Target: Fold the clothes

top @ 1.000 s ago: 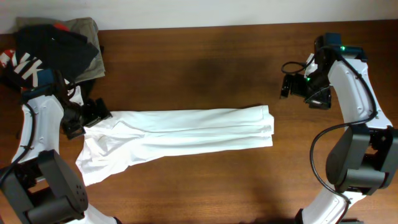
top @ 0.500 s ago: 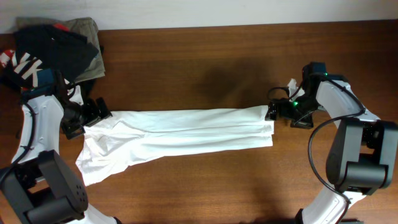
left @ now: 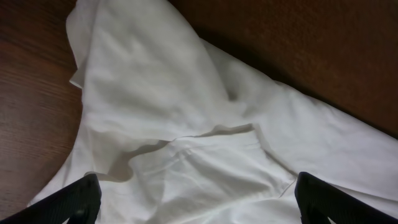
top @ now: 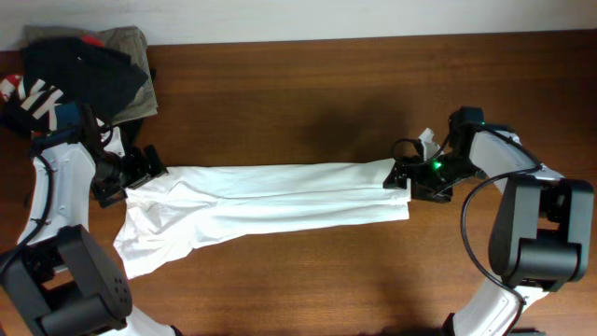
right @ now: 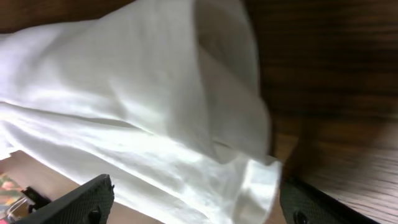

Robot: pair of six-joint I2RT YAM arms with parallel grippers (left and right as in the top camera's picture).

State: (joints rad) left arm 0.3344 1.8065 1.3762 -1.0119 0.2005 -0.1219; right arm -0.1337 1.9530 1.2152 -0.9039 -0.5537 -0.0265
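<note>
Since the earlier overhead frame, the right arm has swung from the upper right of the picture down to the right end of the white T-shirt (top: 270,198), while the left arm has kept its place at the shirt's left end. The shirt lies as a long, narrow band across the middle of the wooden table (top: 308,93), its left part spreading wider toward the lower left.

The right gripper (top: 403,175) sits at the band's right edge. In the right wrist view its fingers (right: 81,202) stand spread wide, with bunched layers of the shirt (right: 155,106) between them and not pinched.

The left gripper (top: 140,173) rests at the upper left corner of the cloth. Its fingers (left: 68,199) are spread too, with rumpled fabric (left: 186,112) below and between them.

A black garment (top: 79,70) with white letters lies on an olive-grey garment (top: 126,39) in the upper left corner of the overhead frame, apart from the shirt.
</note>
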